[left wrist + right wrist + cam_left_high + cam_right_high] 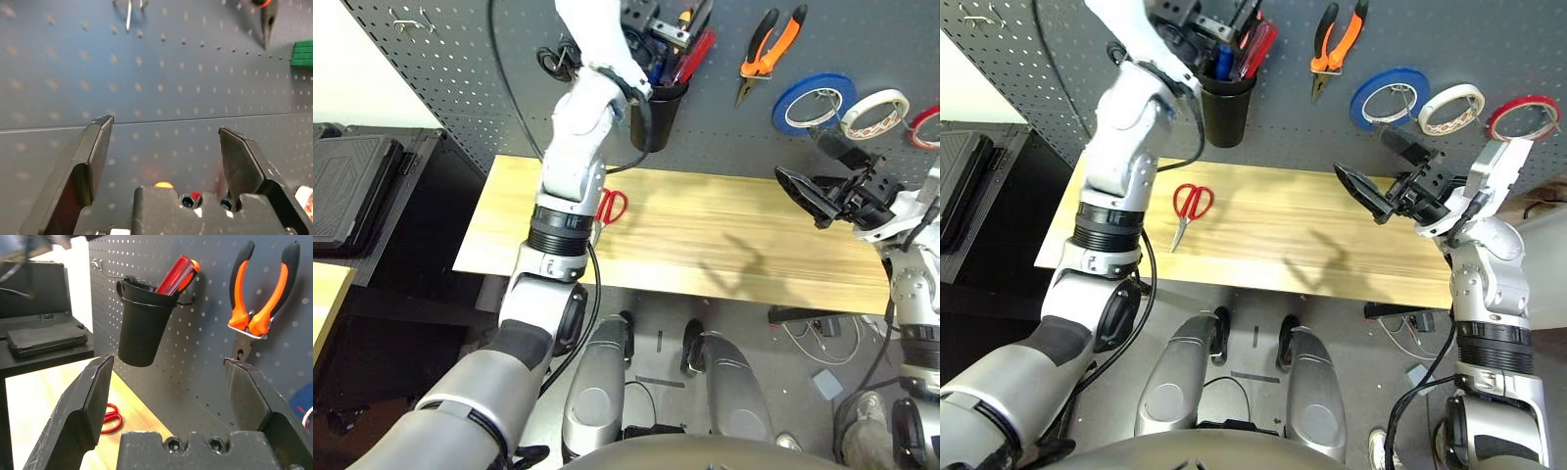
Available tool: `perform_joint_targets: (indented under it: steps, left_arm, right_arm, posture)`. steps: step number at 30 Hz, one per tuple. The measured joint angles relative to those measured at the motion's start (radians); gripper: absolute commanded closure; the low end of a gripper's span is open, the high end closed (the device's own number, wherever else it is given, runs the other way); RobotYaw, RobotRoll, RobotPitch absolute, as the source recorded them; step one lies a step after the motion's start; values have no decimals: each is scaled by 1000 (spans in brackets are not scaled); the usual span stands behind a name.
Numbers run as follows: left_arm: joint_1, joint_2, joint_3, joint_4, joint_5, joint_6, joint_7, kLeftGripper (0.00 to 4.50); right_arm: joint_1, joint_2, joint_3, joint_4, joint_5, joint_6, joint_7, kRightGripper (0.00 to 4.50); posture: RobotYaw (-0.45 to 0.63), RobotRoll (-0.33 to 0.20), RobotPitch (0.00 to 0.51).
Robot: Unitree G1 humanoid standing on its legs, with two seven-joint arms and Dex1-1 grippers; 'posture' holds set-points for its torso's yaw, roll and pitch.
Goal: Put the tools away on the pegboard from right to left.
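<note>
Your left gripper [166,123] has its fingers apart, nothing between them, and they face the pegboard [161,78]. Your right gripper [168,360] likewise stands with fingers spread and empty, above the worktop [1283,220] near its far right corner. Beside your left gripper, the black cup [1226,119] is mounted on the pegboard; the red-handled screwdriver [175,276] stands tilted in it, handle up. To the cup's right, the needle-nose pliers [1332,57] hang upright, orange-and-black handles uppermost, jaws down. Further right you have, in order, the blue tape [1359,101], the white tape [1445,127] and the thin red tape ring [1523,101], all on hooks. The red-handled scissors [1185,217] lie on the worktop towards its left edge, handles to the far edge, blades to the near. Left of the worktop, note a black case [352,191].
</note>
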Motion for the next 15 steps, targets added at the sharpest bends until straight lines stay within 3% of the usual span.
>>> perform_joint_targets:
  steps: [7,15]
  left_arm:
    - [298,102,-80,-285,-22,246,-54,20]
    - [482,113,-141,-260,53,272,-7,20]
  right_arm:
    - [35,-47,140,-6,-144,150,-76,0]
    - [24,-43,312,-1,-312,264,-151,0]
  posture:
    - [249,0,264]
    - [262,0,280]
